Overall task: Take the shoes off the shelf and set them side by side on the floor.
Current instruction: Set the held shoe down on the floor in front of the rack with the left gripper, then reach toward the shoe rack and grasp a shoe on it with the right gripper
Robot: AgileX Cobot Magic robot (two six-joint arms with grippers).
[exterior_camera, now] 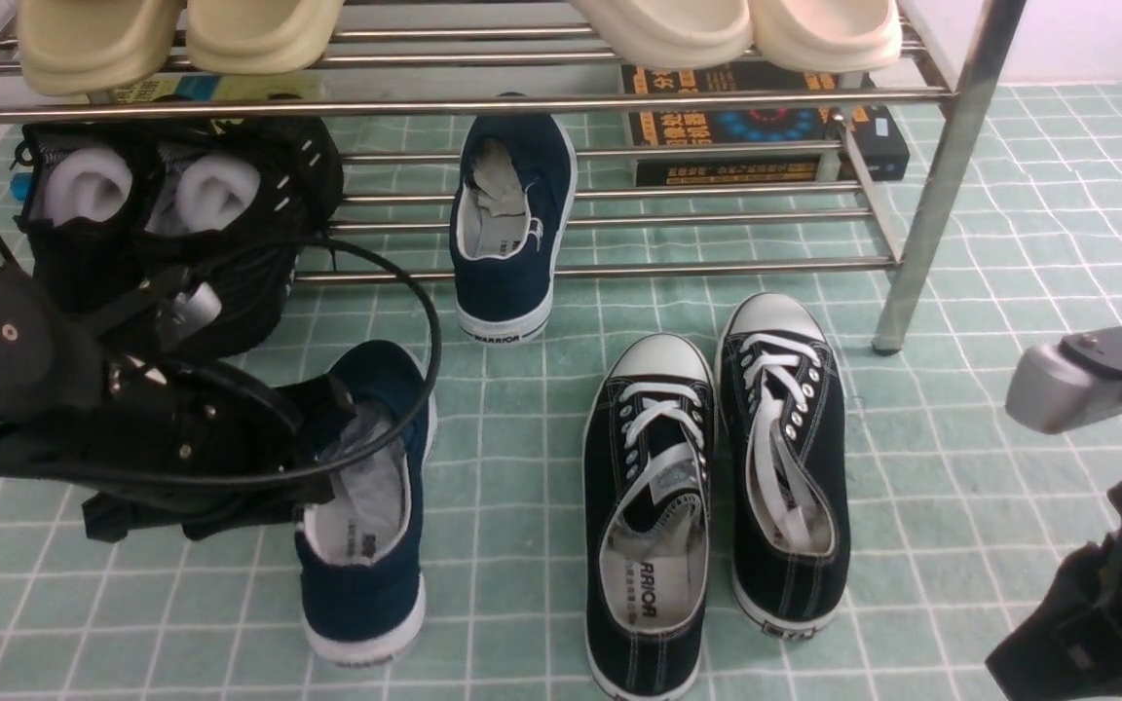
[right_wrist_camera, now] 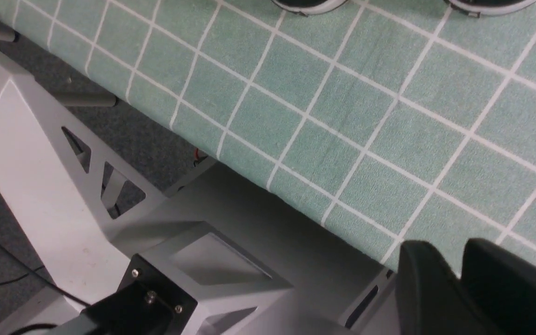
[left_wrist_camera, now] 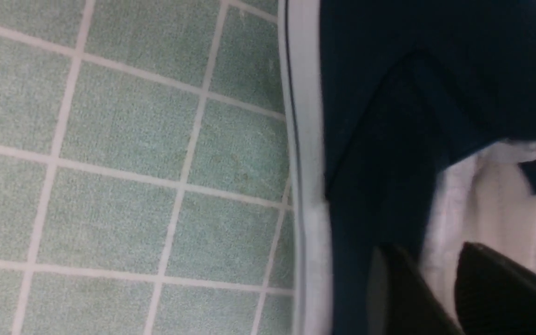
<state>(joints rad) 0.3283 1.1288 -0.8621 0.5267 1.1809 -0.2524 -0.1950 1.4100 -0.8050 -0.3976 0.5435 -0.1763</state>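
Note:
One navy shoe (exterior_camera: 366, 545) lies flat on the green grid floor (exterior_camera: 1009, 292), toe toward the shelf (exterior_camera: 951, 156). My left gripper (left_wrist_camera: 428, 251) is at the shoe's (left_wrist_camera: 389, 93) left side wall, near its opening. Its jaws stand apart, one finger outside the navy wall and the other over the white lining. The other navy shoe (exterior_camera: 512, 234) rests on the shelf's lower rods, its heel hanging over the front rod toward the floor. My right gripper (right_wrist_camera: 452, 251) hovers at the mat's near right edge, fingers slightly apart with nothing between them.
A pair of black lace-up sneakers (exterior_camera: 717, 487) lies on the floor right of the navy shoe. Black high shoes (exterior_camera: 181, 214) fill the lower tier's left end, and a dark box (exterior_camera: 766, 127) sits behind at the right. Beige slippers (exterior_camera: 181, 34) sit on the top tier. The robot's grey base (right_wrist_camera: 40, 163) is beside the mat.

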